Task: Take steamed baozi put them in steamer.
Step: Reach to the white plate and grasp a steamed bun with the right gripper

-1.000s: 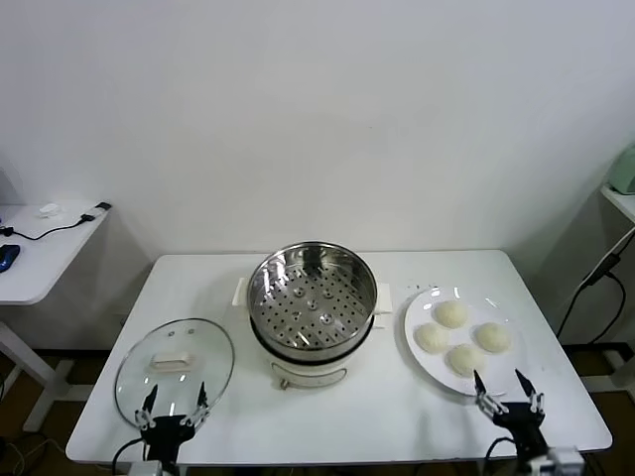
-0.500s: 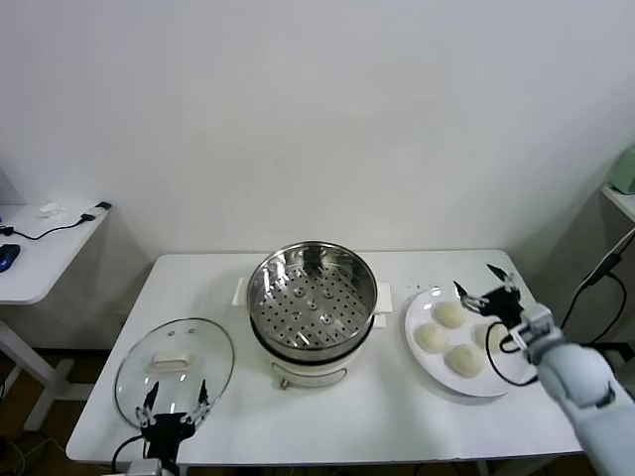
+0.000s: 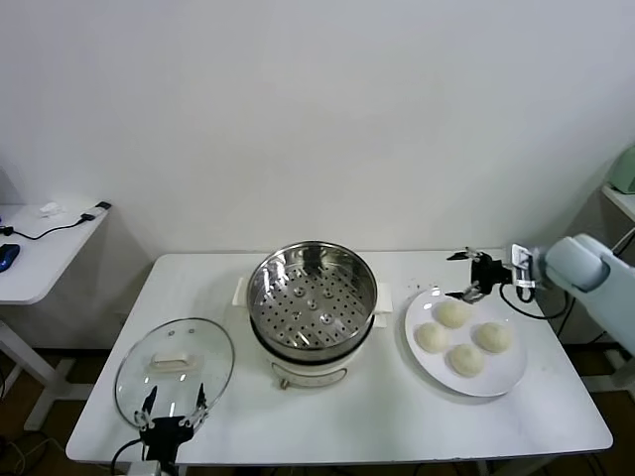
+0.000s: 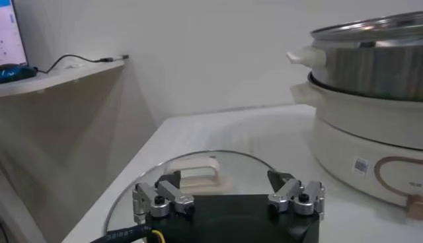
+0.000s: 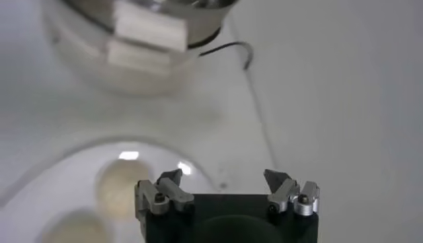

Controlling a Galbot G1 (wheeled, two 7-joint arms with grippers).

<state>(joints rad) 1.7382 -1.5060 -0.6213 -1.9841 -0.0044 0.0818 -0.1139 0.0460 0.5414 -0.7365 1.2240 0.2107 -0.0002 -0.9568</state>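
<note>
Four buns (image 3: 463, 337) sit on the plate (image 3: 504, 382) right of the steamer (image 3: 312, 297), just below the right gripper (image 3: 466, 274), jaws open; left gripper (image 3: 175, 411) far off, also open.

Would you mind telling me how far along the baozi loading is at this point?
Done: nothing; the steamer holds only its bare perforated tray, and its glass lid is off. In hand: the right gripper, open and empty, hovers at the white plate's far edge. Left: all four baozi on the plate. The left gripper waits open by the lid.
</note>
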